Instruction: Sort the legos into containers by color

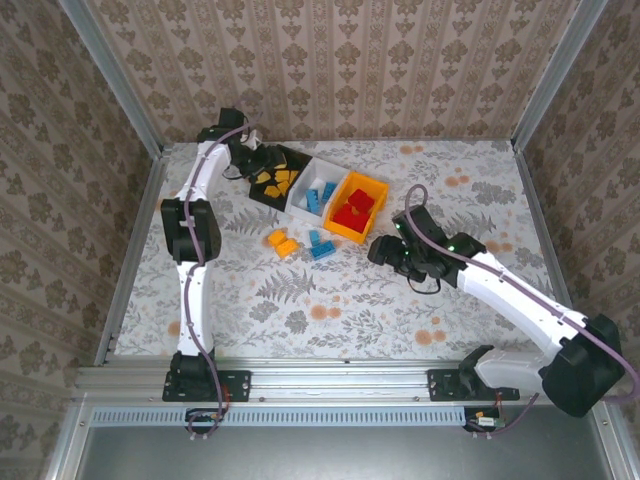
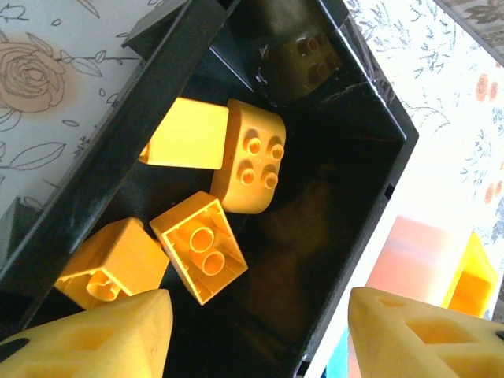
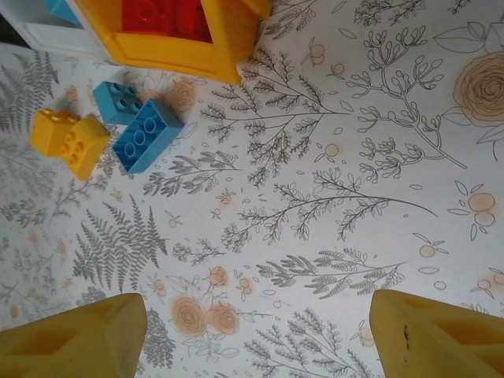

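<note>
The three joined bins stand at the back: black [image 1: 296, 156], white [image 1: 300, 208] and orange-yellow [image 1: 383, 185]. My left gripper [image 1: 262, 162] hangs open over the black bin [image 2: 94, 165], nothing between its fingertips [image 2: 260, 340]. Several orange-yellow bricks [image 2: 248, 165] lie in that bin. The white bin holds blue bricks [image 1: 322, 194] and the orange-yellow bin [image 3: 177, 59] holds red bricks [image 3: 161, 16]. On the table in front of the bins lie two orange-yellow bricks [image 1: 282, 241] and two blue bricks [image 1: 320, 244]. My right gripper [image 1: 380, 250] is open and empty above bare tablecloth [image 3: 256, 340], right of those loose bricks [image 3: 146, 134].
The floral tablecloth [image 1: 330, 310] covers the table, with metal posts and patterned walls on three sides. Open cloth lies in front of and to the right of the bins. The right arm stretches diagonally from the near right corner.
</note>
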